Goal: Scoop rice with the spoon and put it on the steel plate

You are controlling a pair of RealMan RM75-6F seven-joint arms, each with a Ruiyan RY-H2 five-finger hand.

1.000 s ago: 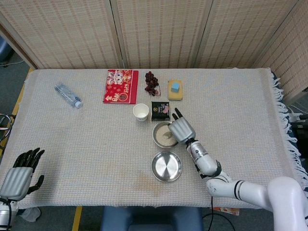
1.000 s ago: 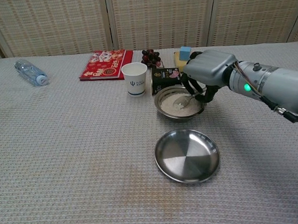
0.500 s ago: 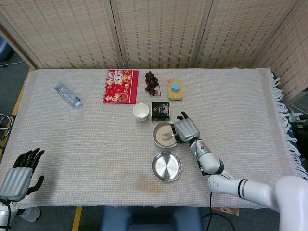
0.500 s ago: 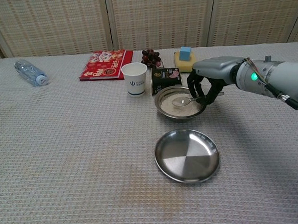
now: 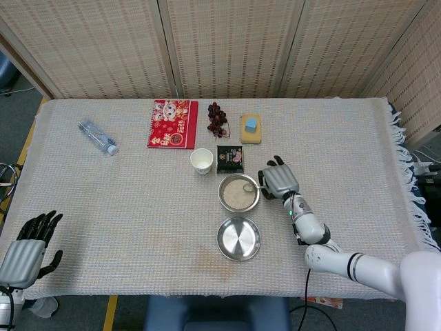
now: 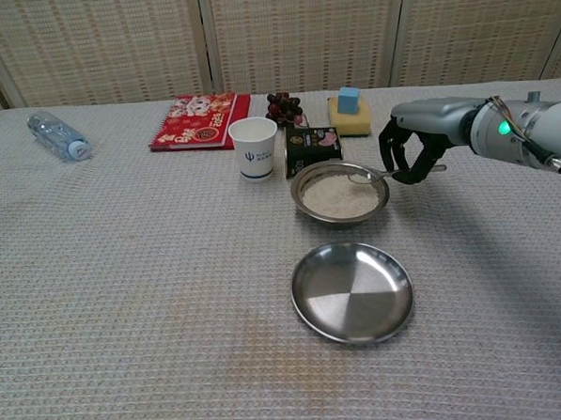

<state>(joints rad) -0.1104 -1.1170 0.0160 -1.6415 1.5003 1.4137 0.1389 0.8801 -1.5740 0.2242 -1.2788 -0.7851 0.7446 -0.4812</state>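
Note:
A steel bowl (image 5: 225,198) (image 6: 312,210) full of white rice sits mid-table. Just in front of it lies the steel plate (image 5: 238,238) (image 6: 352,292), which has nothing on it. My right hand (image 5: 278,182) (image 6: 416,147) holds a metal spoon (image 5: 252,187) (image 6: 368,175) by its handle, level, just right of the bowl. The spoon's bowl hovers over the right rim of the rice bowl. My left hand (image 5: 29,247) hangs open off the table's near left corner, seen only in the head view.
A white paper cup (image 6: 254,147) and a dark packet (image 6: 310,148) stand right behind the rice bowl. Further back are grapes (image 6: 284,106), a yellow sponge with a blue block (image 6: 347,110) and a red booklet (image 6: 196,121). A water bottle (image 6: 58,136) lies far left.
My right hand has drawn back to the right, lifting the spoon out of the rice to the bowl's right rim. The left hand has stayed put.

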